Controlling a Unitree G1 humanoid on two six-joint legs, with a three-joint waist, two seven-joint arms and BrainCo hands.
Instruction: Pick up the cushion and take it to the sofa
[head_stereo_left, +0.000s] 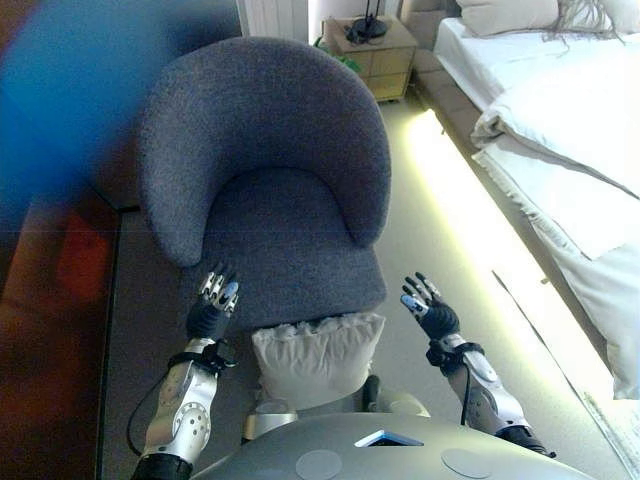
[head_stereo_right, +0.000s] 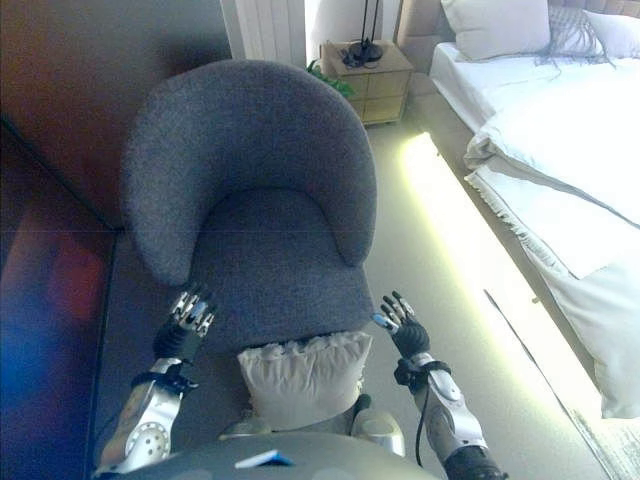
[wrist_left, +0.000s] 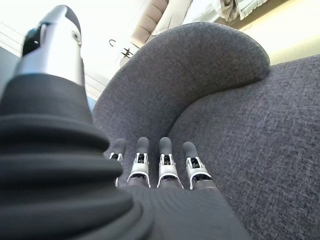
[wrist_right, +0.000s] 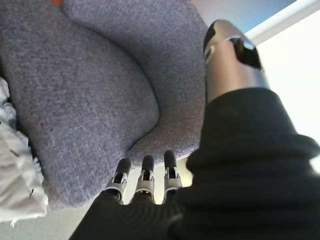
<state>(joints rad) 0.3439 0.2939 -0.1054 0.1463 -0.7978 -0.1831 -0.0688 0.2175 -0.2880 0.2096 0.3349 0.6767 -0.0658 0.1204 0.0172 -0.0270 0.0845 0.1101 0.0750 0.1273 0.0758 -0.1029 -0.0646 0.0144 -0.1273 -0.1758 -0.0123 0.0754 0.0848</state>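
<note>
- Left hand (head_stereo_left: 212, 305) hovered over the front left of the grey armchair (head_stereo_left: 265, 170) seat; its fingers (wrist_left: 150, 165) were straight and relaxed, holding nothing.
- Cushion (head_stereo_left: 318, 358), white with a frilled edge, leaned against the front edge of the armchair seat, between the two hands and nearer the robot than either set of fingertips. Neither hand touched it.
- Right hand (head_stereo_left: 428, 305) hung just beyond the seat's front right corner, over the floor (head_stereo_left: 440, 230); fingers (wrist_right: 145, 177) spread, nothing in them.
- Judgement: the step in hand looked like the reach. Both hands would need to come in and down so the fingers close on the cushion's two sides evenly; soft filling will likely squash, so a deep two-sided hold seems safer than a pinch at the frill.
- Surface and room: pale floor with a bright strip of light, a bed (head_stereo_left: 560, 110) with white bedding beyond the right fingers, a wooden nightstand (head_stereo_left: 375, 50) behind the armchair. No other sofa showed in any view.
</note>
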